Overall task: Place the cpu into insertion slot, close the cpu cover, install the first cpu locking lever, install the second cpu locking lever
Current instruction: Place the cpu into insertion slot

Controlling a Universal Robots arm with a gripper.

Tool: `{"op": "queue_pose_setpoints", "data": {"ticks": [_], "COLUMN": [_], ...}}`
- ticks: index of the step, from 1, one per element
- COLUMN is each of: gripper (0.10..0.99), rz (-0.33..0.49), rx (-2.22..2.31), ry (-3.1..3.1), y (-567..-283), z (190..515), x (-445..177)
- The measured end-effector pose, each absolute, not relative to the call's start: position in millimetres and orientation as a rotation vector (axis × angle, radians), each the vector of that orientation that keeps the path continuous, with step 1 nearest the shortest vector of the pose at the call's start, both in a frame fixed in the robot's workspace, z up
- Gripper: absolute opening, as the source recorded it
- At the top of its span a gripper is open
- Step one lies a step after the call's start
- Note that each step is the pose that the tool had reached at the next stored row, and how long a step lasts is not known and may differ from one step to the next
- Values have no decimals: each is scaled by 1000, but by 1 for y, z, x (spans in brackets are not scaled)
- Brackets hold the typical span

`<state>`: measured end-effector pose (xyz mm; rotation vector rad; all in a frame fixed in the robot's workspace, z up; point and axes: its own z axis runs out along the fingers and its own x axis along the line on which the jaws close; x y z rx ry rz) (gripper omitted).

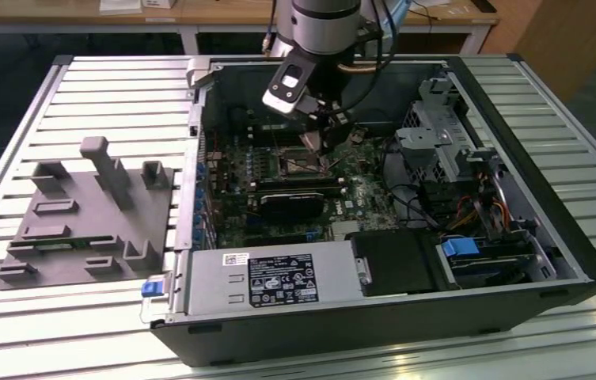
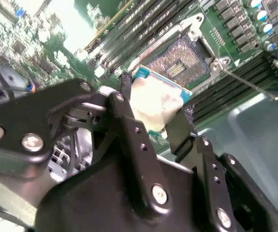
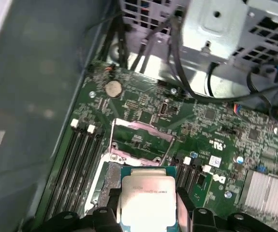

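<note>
Second wrist view: fingers [image 2: 129, 126] clamp the cpu [image 2: 155, 104] between them, near the insertion slot [image 2: 180, 60].

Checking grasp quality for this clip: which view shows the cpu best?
The first wrist view: the cpu faces the camera, its pale top nearly whole. The second wrist view shows it tilted, edges gripped by the jaws. In the exterior view it is too small to make out.

- Flat square metal cpu [image 3: 147, 200]: pale silvery-beige top, teal rim.
- Flat motherboard circuit board [image 3: 139, 96]: green, speckled with silver.
- Jointed metal gripper [image 2: 158, 101]: black.
</note>
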<state>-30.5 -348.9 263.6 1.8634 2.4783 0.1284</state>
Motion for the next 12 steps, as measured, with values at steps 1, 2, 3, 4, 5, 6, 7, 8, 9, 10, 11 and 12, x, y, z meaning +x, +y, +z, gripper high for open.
{"op": "queue_pose_setpoints", "data": {"ticks": [1,2,3,4,5,6,7,8,9,10,11,12], "gripper": [537,537,537,537,537,537,537,537,537,537,537,537], "rz": [128,127,126,126,125,125,124,123,123,123,122,122], "rx": [1887,1908,1929,1951,1972,1993,2016,2032,2045,2056,2066,2075], "ry": [2459,2442,2424,2406,2388,2369,2350,2334,2322,2313,2303,2294], "y": [-349,-349,-349,-349,-349,-349,-349,-349,-349,-349,-349,-349], "z": [263,262,261,261,260,259,259,258,258,258,257,257], "x": [-31,-31,-30,-30,-30,-30,-30,-31,-31,-32,-32,-33]}}
